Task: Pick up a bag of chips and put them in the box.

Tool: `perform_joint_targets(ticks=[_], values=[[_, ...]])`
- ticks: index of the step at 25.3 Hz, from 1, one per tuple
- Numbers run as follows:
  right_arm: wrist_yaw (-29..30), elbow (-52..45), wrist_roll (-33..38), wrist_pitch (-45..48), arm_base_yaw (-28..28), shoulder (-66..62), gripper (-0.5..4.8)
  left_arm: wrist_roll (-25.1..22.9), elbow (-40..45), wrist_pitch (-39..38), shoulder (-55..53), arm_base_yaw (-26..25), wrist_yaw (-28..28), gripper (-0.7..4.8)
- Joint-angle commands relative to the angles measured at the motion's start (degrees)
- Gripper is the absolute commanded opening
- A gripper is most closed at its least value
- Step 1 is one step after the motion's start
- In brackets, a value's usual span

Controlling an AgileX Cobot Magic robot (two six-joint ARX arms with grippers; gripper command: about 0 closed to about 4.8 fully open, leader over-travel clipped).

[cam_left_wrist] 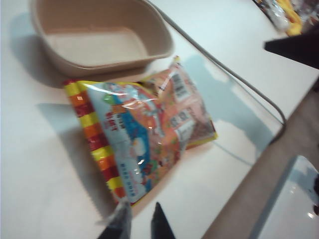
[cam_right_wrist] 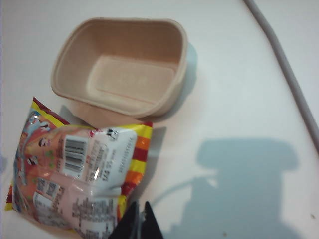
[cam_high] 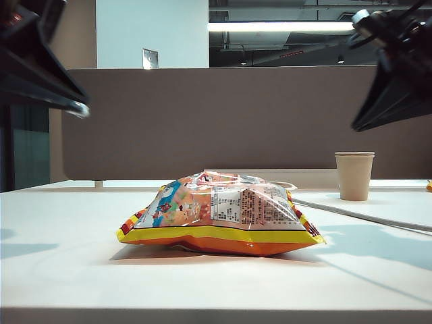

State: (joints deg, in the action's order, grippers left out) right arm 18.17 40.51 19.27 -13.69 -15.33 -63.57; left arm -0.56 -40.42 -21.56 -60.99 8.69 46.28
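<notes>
The bag of chips lies flat in the middle of the white table, orange and pink with yellow striped edges. In the wrist views the bag lies right beside the empty beige box, one edge against the box's wall. The exterior view shows only a bit of the box's rim behind the bag. My left gripper hangs above the table near one end of the bag, fingers a little apart and holding nothing. My right gripper hovers by the bag's other end, shut and holding nothing. Both grippers are high above the table.
A beige paper cup stands at the back right. A grey cable runs across the table on the right, past the box. A brown partition closes off the far side of the table.
</notes>
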Motion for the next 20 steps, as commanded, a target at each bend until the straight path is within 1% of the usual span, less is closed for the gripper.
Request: perform_joint_targets(ticks=[1, 7, 11, 16, 17, 18, 20], values=[[2.0, 0.3, 0.2, 4.5, -0.7, -2.0, 0.13, -1.0, -0.3, 4.3, -3.9, 1.2, 5.5, 0.59], [7.1, 0.3, 0.2, 6.4, -0.7, -5.5, 0.14, -1.0, -0.3, 9.5, -10.7, 3.9, 5.7, 0.62], [12.1, 0.3, 0.2, 8.2, -0.7, -8.1, 0.14, -0.3, -0.3, 12.5, -14.7, 3.8, 6.4, 0.62], [15.2, 0.3, 0.2, 10.1, -0.7, -11.2, 0.14, 1.1, -0.3, 16.2, -19.3, 3.8, 6.5, 0.64], [15.2, 0.3, 0.2, 10.3, -0.7, -11.6, 0.14, 1.6, -0.3, 16.8, -20.0, 3.8, 6.6, 0.76], [15.2, 0.3, 0.1, 10.4, -0.7, -12.0, 0.14, 1.8, -0.3, 17.3, -20.7, 3.8, 6.6, 1.00], [15.2, 0.3, -0.1, 10.3, -0.7, -12.4, 0.14, 2.6, -0.3, 18.1, -22.1, 3.8, 6.6, 1.63]])
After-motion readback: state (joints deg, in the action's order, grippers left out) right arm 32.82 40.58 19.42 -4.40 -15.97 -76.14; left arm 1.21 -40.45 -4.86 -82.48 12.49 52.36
